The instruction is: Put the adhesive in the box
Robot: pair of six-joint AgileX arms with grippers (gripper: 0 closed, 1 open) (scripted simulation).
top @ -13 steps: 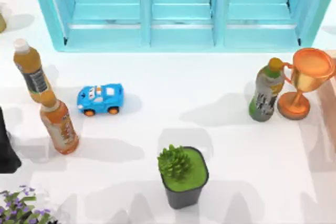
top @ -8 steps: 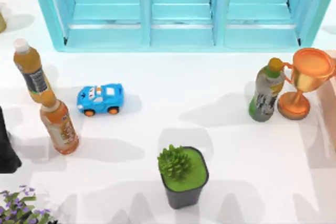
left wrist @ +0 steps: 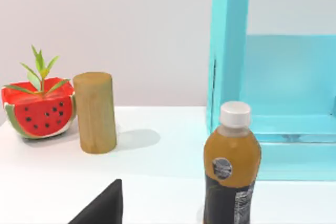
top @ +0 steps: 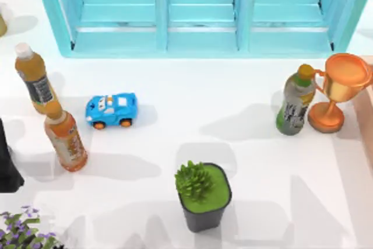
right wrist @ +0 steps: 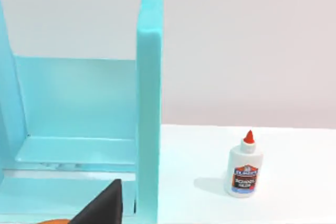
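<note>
White table (top: 175,91), turquoise box (top: 201,10) along its far edge. Glue bottle (right wrist: 244,167) upright beside the box's outer wall, well ahead of the right gripper (right wrist: 102,205), untouched. Cannot tell that gripper's finger spread. Left arm (top: 7,164) parked at left edge.
</note>
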